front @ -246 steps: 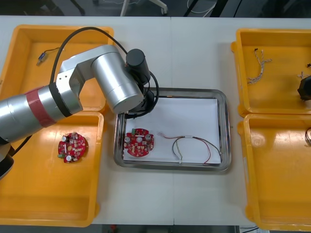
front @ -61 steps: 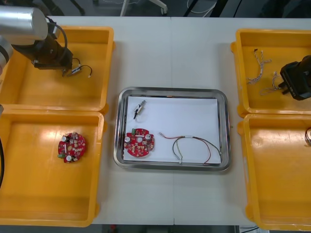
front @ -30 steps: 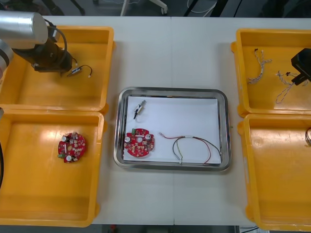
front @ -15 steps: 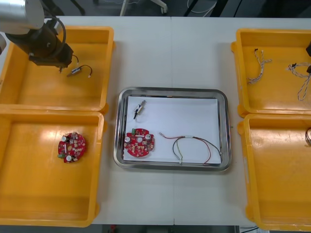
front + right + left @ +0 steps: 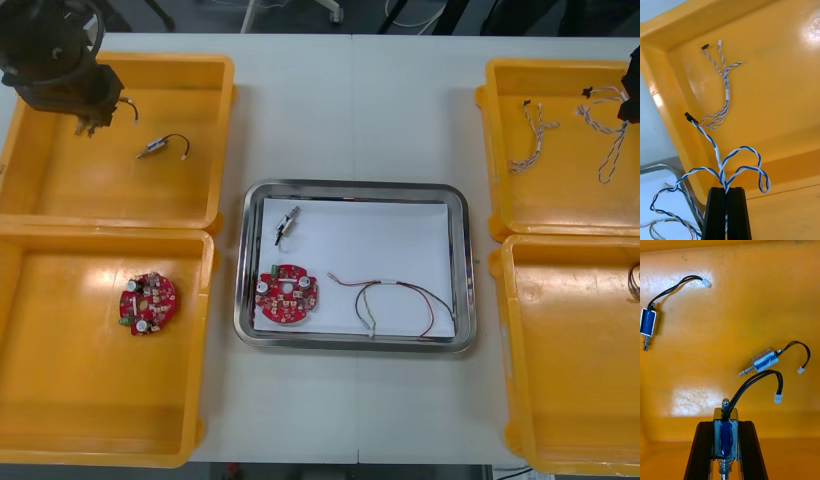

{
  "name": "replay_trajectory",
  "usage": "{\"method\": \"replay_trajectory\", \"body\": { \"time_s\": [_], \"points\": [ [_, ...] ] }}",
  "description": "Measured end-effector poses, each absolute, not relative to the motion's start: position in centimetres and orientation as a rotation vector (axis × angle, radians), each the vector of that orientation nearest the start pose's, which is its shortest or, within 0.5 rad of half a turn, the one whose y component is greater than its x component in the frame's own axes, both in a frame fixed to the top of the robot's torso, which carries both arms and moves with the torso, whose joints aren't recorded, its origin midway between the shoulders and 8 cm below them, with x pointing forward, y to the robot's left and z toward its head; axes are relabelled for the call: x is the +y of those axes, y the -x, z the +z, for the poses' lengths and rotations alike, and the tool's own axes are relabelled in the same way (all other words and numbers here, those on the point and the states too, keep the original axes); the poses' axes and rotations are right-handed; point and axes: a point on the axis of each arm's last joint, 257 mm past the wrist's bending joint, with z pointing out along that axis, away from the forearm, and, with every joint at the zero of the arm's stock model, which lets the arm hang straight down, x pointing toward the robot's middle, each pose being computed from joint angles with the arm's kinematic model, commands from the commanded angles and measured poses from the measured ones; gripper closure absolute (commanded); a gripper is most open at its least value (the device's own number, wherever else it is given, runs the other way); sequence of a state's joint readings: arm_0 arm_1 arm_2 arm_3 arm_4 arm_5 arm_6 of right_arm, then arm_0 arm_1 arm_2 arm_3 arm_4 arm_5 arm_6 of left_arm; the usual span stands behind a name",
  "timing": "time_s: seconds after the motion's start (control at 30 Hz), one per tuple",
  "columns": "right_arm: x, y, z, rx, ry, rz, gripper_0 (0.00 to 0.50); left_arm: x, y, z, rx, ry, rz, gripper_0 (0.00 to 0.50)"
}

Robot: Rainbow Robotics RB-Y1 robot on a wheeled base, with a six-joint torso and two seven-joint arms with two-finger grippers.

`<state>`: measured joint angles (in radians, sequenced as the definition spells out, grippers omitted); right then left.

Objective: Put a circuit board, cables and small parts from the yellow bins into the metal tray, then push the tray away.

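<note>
Lifting off on both sides compared w/ half a sec ago. The left gripper (image 5: 82, 118) was down by the parts in the far-left yellow bin (image 5: 60, 190); now it's pulled up and back, fingers clamped on a small metal part (image 5: 726, 437) w/ its black lead curling out above them. Two other spare parts (image 5: 765, 360) are left on the bin floor.

Right gripper (image 5: 726, 191) went the same way: it's risen toward the edge of the front view, fingers pinched tight on the blue and white cable (image 5: 741, 165), loops dangling over the far-right yellow bin (image 5: 560, 200). A second twisted cable (image 5: 530, 135) stays behind.

Metal tray (image 5: 355, 186) already has a circuit board (image 5: 287, 293), one tray part (image 5: 288, 224) and the red and yellow cable (image 5: 400, 300). So imo both picks worked, and what's left is carrying both to the tray, dropping them, then the push.
</note>
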<state>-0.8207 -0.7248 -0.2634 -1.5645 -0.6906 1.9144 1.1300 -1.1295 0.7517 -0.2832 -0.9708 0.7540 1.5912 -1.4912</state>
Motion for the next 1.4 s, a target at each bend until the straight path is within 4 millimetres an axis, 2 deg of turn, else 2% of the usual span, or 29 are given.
{"method": "replay_trajectory", "body": {
  "time_s": [0.17, 0.33, 0.53, 0.7, 0.87, 1.03, 1.17, 1.3, 1.4],
  "points": [
    [-33.3, -50.9, -5.1, 2.539, -0.299, 0.267, 0.5, 33.0, -57.9, -8.9, 2.712, -0.167, 0.135, 0.5],
    [-28.6, -49.6, -5.0, 2.544, -0.056, 0.221, 0.5, 31.9, -56.3, -8.1, 2.705, -0.205, 0.135, 0.5],
    [-22.6, -47.0, -6.3, 2.552, 0.265, 0.159, 0.5, 30.9, -54.3, -7.8, 2.72, -0.057, 0.121, 0.5],
    [-19.3, -44.8, -8.0, 2.551, 0.551, 0.124, 0.5, 29.1, -53.4, -7.1, 2.695, 0.069, 0.069, 0.5],
    [-17.3, -43.1, -9.8, 2.526, 0.771, 0.042, 0.5, 26.9, -52.7, -6.6, 2.662, -0.014, 0.039, 0.5],
    [-16.6, -42.2, -12.0, 2.475, 1.034, -0.074, 0.5, 24.8, -51.9, -6.3, 2.631, -0.098, 0.025, 0.5],
    [-15.5, -42.9, -13.1, 2.413, 1.119, -0.118, 0.5, 22.8, -51.5, -6.3, 2.627, -0.094, -0.017, 0.5],
    [-15.0, -43.6, -14.1, 2.307, 1.284, -0.21, 0.5, 20.8, -51.1, -6.4, 2.624, -0.018, -0.08, 0.5],
    [-14.7, -44.0, -14.8, 2.289, 1.318, -0.231, 0.5, 19.7, -50.9, -6.4, 2.618, 0.022, -0.112, 0.5]
  ]
}}
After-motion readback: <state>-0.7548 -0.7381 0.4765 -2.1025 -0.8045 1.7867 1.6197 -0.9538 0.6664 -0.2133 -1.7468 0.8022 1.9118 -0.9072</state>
